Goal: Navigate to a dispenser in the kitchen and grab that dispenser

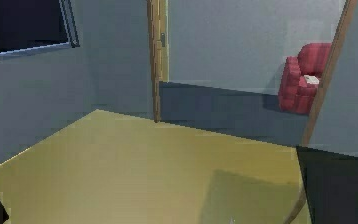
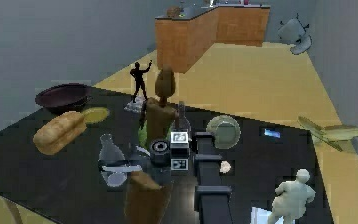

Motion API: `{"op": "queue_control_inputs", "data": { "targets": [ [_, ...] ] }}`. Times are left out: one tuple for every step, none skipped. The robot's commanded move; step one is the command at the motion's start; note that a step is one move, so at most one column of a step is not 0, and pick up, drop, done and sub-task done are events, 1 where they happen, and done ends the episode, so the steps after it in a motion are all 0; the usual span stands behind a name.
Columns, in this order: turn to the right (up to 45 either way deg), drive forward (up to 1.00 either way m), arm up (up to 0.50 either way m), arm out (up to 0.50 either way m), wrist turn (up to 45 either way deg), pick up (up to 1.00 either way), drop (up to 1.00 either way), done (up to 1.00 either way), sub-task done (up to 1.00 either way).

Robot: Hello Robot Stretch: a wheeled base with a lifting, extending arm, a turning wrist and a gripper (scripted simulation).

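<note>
In the arm side view we see the arm (image 2: 209, 190) reaching over a dark table (image 2: 32, 165). The gripper (image 2: 159, 152) is near a green-brown bottle-like thing (image 2: 157, 120), which is perhaps the dispenser. We cannot tell how the jaws stand, nor whether they hold anything. A bread loaf (image 2: 59, 131) and a dark bowl (image 2: 62, 97) lie further left.

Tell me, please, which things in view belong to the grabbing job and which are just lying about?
Job: dark two-finger gripper; green and brown bottle-shaped thing near it, probably the dispenser.
Lying about: dark round bowl; tan bread loaf; black human-shaped figurine; grey round plate; white statuette; red armchair.
</note>
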Motion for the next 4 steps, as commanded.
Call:
{"op": "queue_control_inputs", "data": {
  "targets": [
    [0.0, 0.00, 0.00, 0.00, 30.0, 0.00, 0.00, 0.00, 0.00],
    [0.0, 0.00, 0.00, 0.00, 9.0, 0.00, 0.00, 0.00, 0.00],
    [0.0, 0.00, -0.26, 0.00, 0.0, 0.00, 0.00, 0.00, 0.00],
    [0.0, 0.00, 0.00, 0.00, 0.0, 1.00, 0.00, 0.00, 0.00]
  ]
}}
